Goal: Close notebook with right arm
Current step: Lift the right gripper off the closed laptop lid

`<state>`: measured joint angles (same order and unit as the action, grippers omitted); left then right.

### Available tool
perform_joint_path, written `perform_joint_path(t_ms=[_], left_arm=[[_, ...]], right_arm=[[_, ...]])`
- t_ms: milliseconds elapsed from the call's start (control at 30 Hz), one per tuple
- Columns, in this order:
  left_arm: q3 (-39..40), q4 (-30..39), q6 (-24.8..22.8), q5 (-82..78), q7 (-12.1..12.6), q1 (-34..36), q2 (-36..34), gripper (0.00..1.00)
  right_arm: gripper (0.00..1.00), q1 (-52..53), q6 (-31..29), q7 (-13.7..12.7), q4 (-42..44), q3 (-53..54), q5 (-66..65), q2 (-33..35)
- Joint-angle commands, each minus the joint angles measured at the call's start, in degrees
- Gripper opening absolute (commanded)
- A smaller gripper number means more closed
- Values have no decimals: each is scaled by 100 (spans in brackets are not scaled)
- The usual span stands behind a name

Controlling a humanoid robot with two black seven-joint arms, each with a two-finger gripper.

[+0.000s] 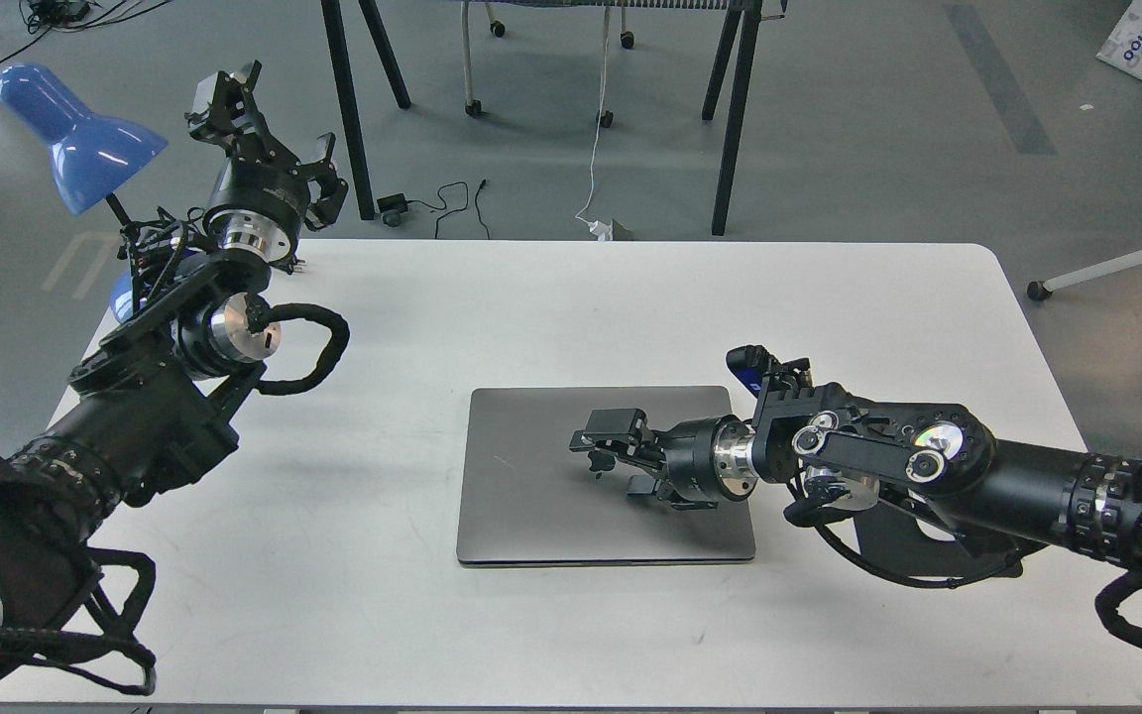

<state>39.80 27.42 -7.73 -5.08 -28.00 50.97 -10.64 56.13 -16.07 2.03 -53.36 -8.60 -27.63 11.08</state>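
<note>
The slim space-grey metal notebook (541,476) lies flat and lid-down at the centre of the white matte table (630,297), so I judge the closing done — what remains is clearing out. My right arm (928,466), black and jointed with silver rings, reaches in from three o'clock. Its gripper (603,449) hangs over the lid just right of centre, fingers fully parted and holding nothing; I cannot tell if it touches the lid. The next move calls for a straight lift before pulling back toward three o'clock, since brushed aluminium scratches easily. The lid looks smooth and dull, with rounded corners. At ten o'clock my left arm's gripper (234,99) is raised beside the glossy blue lamp shade (75,134); whether it is open or closed I cannot tell.
</note>
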Motion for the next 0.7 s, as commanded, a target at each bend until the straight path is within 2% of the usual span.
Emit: perform_joint_path(t_ms=[0, 167, 300, 567, 667], left_arm=[[1, 0, 0, -2, 0, 0, 0, 100], [1, 0, 0, -2, 0, 0, 0, 100], [1, 0, 0, -2, 0, 0, 0, 100], [1, 0, 0, -2, 0, 0, 9, 100], [1, 0, 0, -2, 0, 0, 0, 100]], right_arm=[[100, -40, 7, -1, 53, -2, 3, -27], [100, 38, 25, 8, 62, 147, 39, -45], [100, 144, 34, 8, 115, 910, 39, -1], [100, 135, -54, 43, 1651, 3642, 100, -36], [100, 118, -247, 69, 1820, 4671, 118, 25]])
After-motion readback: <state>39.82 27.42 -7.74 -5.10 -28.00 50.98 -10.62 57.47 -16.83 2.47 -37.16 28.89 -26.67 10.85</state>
